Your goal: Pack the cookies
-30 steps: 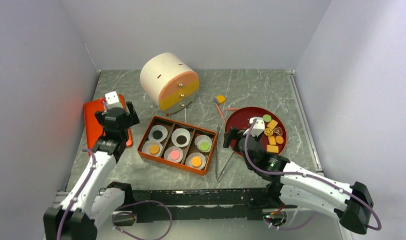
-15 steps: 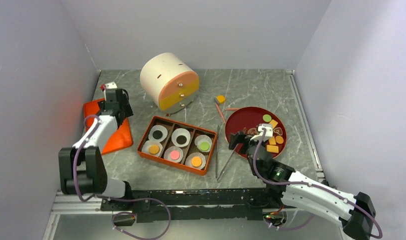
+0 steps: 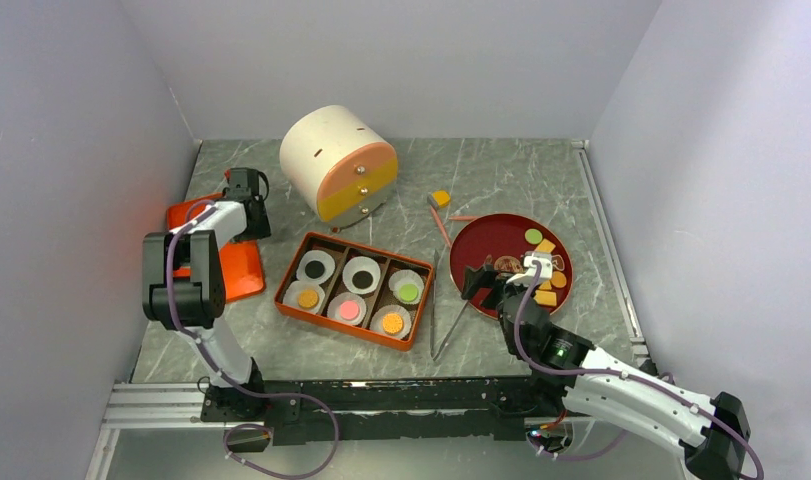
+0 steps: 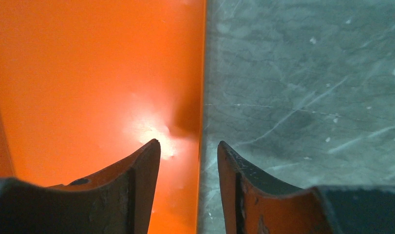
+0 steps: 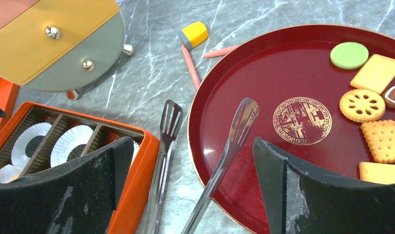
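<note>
Loose cookies [image 3: 546, 270] lie on the right half of a dark red plate [image 3: 491, 238]: a green round one [image 5: 349, 54], a pale rectangle [image 5: 376, 73], a holed round one [image 5: 362, 105] and a square cracker [image 5: 384, 140]. More cookies [image 3: 361, 280] sit in white paper cups inside the orange box [image 3: 284, 285]. My right gripper [image 3: 493, 285] [image 5: 195, 156] hangs open over the plate's left rim, with the metal tongs [image 5: 232, 146] lying below between its fingers. My left gripper [image 3: 249, 215] [image 4: 188, 146] straddles the right edge of the flat orange lid [image 4: 88, 73], jaws narrow but apart, touching nothing.
A cream drum-shaped cabinet [image 3: 339, 163] with orange and yellow drawers stands at the back. A small yellow block [image 3: 440, 198] and thin pink sticks [image 3: 441, 228] lie between it and the plate. The orange lid [image 3: 236, 270] lies near the left wall.
My left arm has lowered its gripper toward the orange lid while its jaws narrowed. The right gripper slid slightly right over the tongs.
</note>
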You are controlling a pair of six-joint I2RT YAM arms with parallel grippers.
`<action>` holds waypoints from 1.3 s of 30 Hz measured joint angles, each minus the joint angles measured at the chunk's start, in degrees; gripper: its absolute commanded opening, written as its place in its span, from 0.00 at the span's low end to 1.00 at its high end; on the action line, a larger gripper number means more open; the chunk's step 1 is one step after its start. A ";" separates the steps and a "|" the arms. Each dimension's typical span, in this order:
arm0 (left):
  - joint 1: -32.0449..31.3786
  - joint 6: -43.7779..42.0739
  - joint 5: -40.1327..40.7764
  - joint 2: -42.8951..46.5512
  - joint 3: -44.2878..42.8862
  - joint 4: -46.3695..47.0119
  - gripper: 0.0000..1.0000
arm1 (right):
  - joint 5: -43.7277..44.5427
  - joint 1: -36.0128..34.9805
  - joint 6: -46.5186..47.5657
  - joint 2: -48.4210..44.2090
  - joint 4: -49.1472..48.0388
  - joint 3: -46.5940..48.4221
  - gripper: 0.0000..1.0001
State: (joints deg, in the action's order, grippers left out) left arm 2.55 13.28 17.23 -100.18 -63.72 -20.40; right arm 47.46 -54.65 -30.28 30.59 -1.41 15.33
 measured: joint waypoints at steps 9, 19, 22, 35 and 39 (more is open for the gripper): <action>0.96 -2.69 -2.51 -6.43 -3.87 -1.53 0.30 | -0.11 0.02 -0.17 -0.07 1.66 0.92 0.98; 1.97 -3.52 -7.15 -7.50 -5.07 -1.44 0.05 | -1.57 0.04 -0.31 -0.22 5.77 5.42 0.98; 2.75 -3.04 -8.74 -7.13 -5.09 -1.60 0.05 | -2.23 0.04 0.07 -0.22 6.75 6.69 0.98; 5.88 4.59 -12.70 11.34 -4.61 -2.29 0.05 | -12.11 0.11 5.90 2.84 8.07 11.34 0.98; 6.29 7.80 -13.22 17.53 -3.23 -0.85 0.05 | -16.11 0.11 9.42 5.25 7.56 13.66 0.99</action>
State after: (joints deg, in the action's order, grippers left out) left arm 8.84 21.08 4.01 -82.65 -66.96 -21.26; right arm 31.35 -54.54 -20.86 35.83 6.15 28.99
